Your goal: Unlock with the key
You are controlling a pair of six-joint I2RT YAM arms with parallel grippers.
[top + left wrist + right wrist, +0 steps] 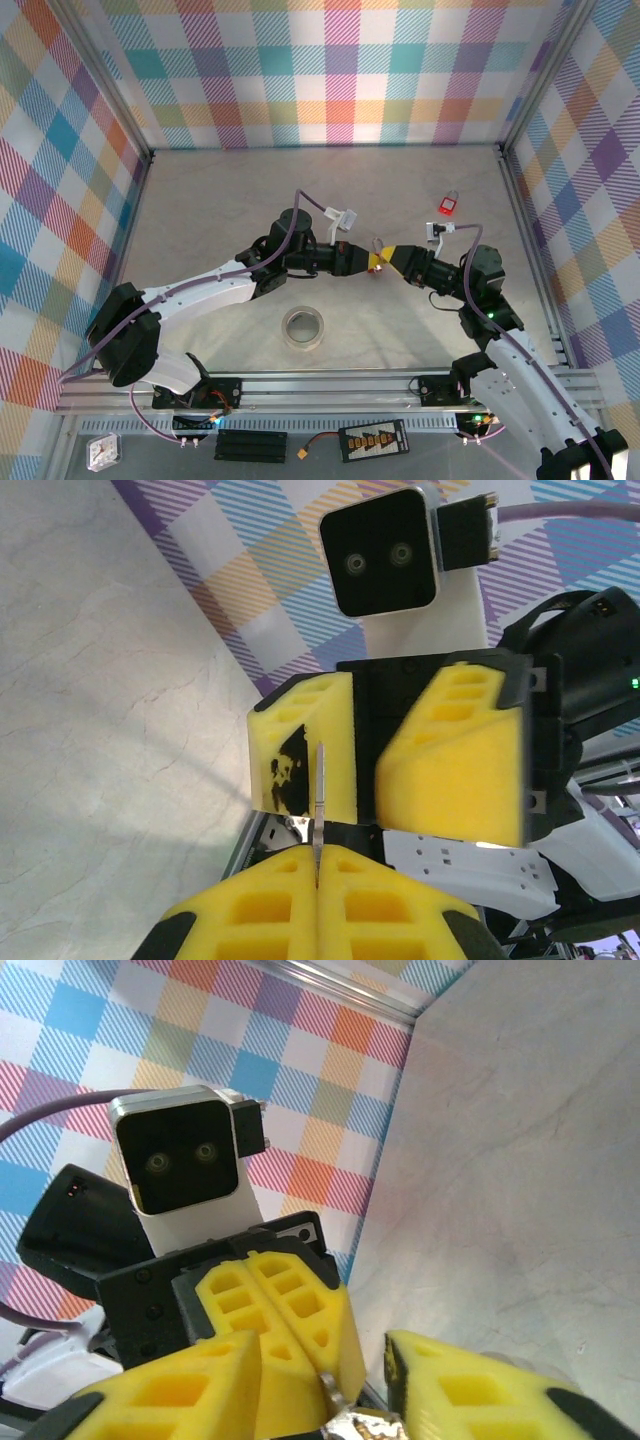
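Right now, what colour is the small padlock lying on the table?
The padlock is red, with a silver shackle; the top external view shows it best.

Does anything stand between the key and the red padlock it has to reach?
Partly. The key, pinched in the left gripper, has the open right gripper and its wrist on its padlock side. The red padlock lies on bare table beyond; the tape roll sits off the path.

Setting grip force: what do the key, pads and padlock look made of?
Key: bare metal, thin, shiny; it glints along its edge.
Pads: yellow, matte, with moulded pockets; foam or soft plastic, can't tell which.
Padlock: red body, maybe plastic or painted metal; too small to say.
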